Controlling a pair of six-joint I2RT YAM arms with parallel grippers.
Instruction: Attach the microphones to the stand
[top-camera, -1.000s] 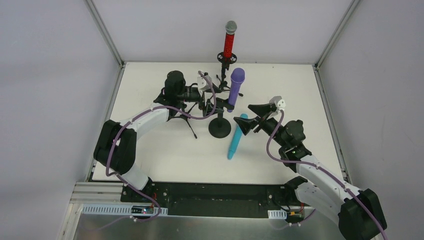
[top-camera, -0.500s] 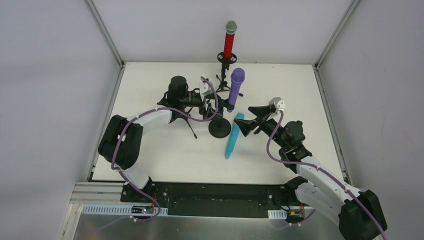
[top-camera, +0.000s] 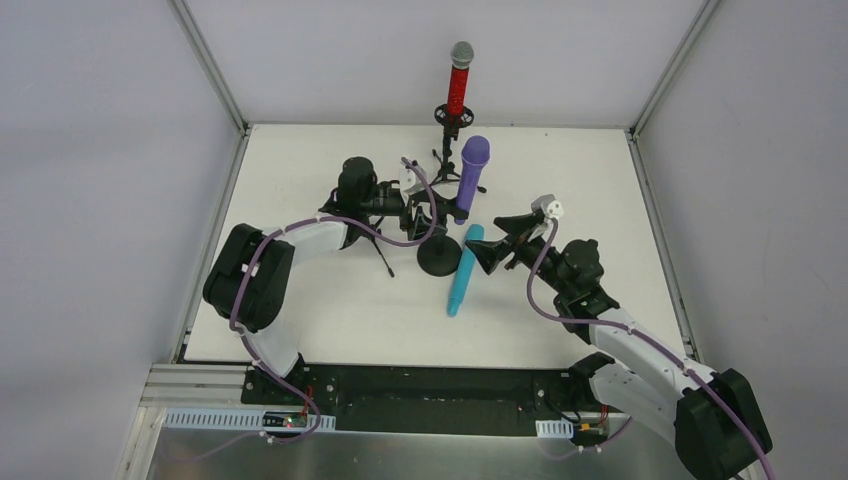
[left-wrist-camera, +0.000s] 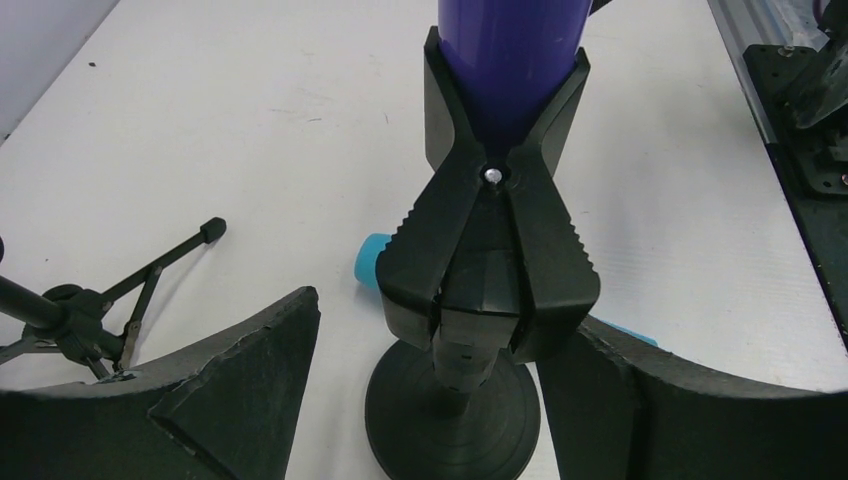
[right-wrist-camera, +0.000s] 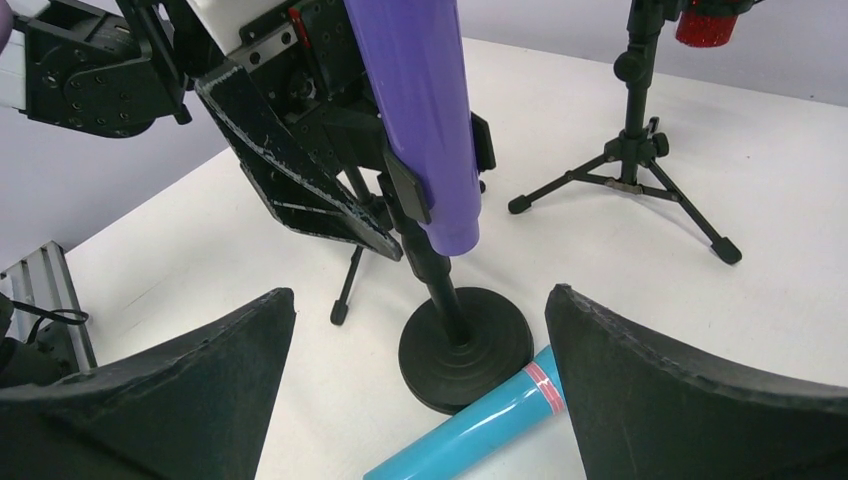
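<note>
**Purple microphone clipped, cyan one on the table**

White tabletop (top-camera: 330, 310) between pale grey walls carries everything. At its far edge a red glitter stick microphone with a silver mesh head (top-camera: 459, 85) stands upright in a black tripod stand (right-wrist-camera: 632, 150). Nearer the middle, a purple stick microphone (top-camera: 471, 175) sits tilted in the black spring clip (left-wrist-camera: 497, 250) of a black round-base stand (top-camera: 440, 258). A cyan stick microphone with a pink ring (top-camera: 463, 272) lies flat on the table, just beside that round base. A second black tripod stand (left-wrist-camera: 150, 280) sits under the left arm.

The left gripper (left-wrist-camera: 440, 330) is spread to either side of the clip's handles, with a clear gap at one finger. The right gripper (top-camera: 498, 240) is spread wide and holds nothing, hanging well above the table near the cyan microphone's far end.
</note>
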